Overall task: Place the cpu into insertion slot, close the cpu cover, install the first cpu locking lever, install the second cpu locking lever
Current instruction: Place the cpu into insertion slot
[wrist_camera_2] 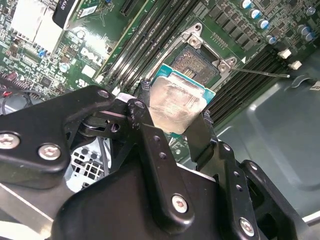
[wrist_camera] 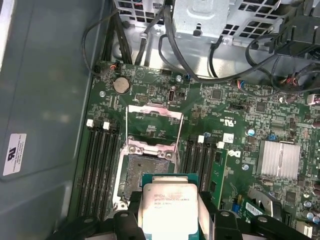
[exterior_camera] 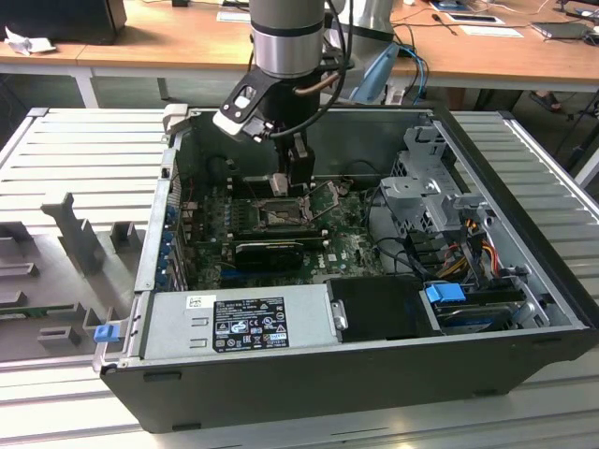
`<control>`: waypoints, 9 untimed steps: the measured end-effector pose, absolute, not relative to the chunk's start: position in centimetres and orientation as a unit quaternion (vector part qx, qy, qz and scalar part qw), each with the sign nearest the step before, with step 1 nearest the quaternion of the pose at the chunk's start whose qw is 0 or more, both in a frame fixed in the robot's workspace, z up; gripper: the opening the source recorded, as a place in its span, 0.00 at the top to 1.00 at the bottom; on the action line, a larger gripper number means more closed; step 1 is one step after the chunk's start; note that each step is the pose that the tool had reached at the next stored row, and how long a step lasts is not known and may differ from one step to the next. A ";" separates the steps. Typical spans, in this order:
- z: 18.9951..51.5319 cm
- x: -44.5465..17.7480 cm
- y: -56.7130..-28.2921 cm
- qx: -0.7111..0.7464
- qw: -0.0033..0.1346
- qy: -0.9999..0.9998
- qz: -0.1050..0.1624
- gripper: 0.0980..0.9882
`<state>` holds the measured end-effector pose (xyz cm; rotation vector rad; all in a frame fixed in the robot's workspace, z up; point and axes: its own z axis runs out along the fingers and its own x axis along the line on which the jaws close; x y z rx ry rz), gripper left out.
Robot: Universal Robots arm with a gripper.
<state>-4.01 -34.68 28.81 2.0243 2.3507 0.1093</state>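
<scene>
Part of insertion slot (wrist_camera: 134, 172) lies hidden behind cpu (wrist_camera: 170, 207) clamped in tool (wrist_camera: 169, 216).

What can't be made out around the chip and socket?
- Dull silver-grey square cpu: underside faces away, both wrist views; one edge cut off by first wrist view's frame.
- Black-rimmed square insertion slot: partly hidden by cpu, first wrist view.
- Cpu-to-slot gap: blocked by black tool, exterior view.

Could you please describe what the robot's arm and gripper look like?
The silver-grey cylindrical robot arm carries a darker band and a black wrist, with a pale boxy camera module and looping black cables beside it. The matte black gripper has jointed, bar-shaped fingers fastened with silver screws.
</scene>
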 end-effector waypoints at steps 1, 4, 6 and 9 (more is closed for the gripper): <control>28.8 -4.0 -34.7 0.653 0.019 0.756 0.035 0.52; 28.7 -4.0 -34.7 0.656 0.019 0.754 0.035 0.52; 28.7 -4.0 -34.7 0.658 0.019 0.752 0.035 0.52; 28.6 -4.0 -34.7 0.662 0.019 0.748 0.035 0.52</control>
